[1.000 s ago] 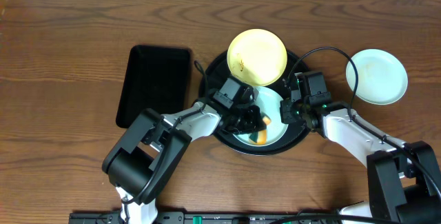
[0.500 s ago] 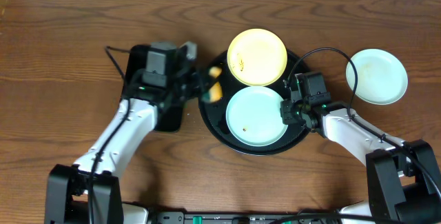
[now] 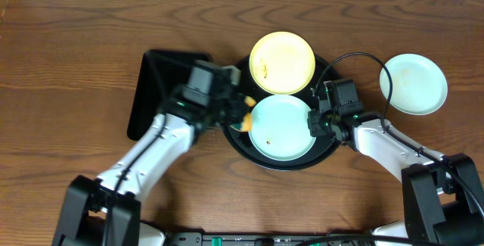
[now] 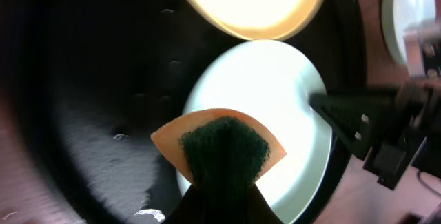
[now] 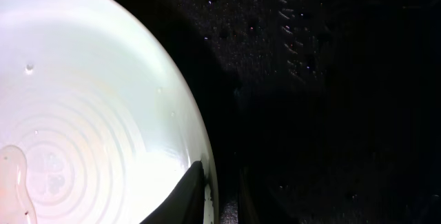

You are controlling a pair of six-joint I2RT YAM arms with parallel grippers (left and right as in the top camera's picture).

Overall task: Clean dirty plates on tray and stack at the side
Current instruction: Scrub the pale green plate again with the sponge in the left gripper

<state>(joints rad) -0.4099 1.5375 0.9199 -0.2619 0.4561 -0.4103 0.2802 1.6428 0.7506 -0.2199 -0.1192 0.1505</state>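
Status: task in progress; judged about one third complete.

Nearest the robot, the near mint-green plate (image 3: 283, 132) lies flat in the front half of the tray (image 3: 291, 165); the overhead view shows a small brown speck on its face, so cleaning of this plate is judged unfinished; the left gripper (image 4: 220, 200) is pressed together on a sponge (image 4: 220, 148), orange with a dark green scouring face, held at the plate's left edge; the right gripper (image 5: 217, 196) is part open around the plate's right rim, one finger on each side, apparently to steady it.

Behind it, just beside it, the yellow plate (image 3: 281, 63) lies in the back half of the tray; brownish smears show on its left part; judged not yet cleaned.

Farther right, off the tray, the second mint-green plate (image 3: 412, 85) lies alone on the table (image 3: 76, 49); judged the finished item; faint marks on it cannot be resolved.

Left to do: complete the scrub of the near plate; clean the yellow plate; stack both on the side plate; no stack exists yet.
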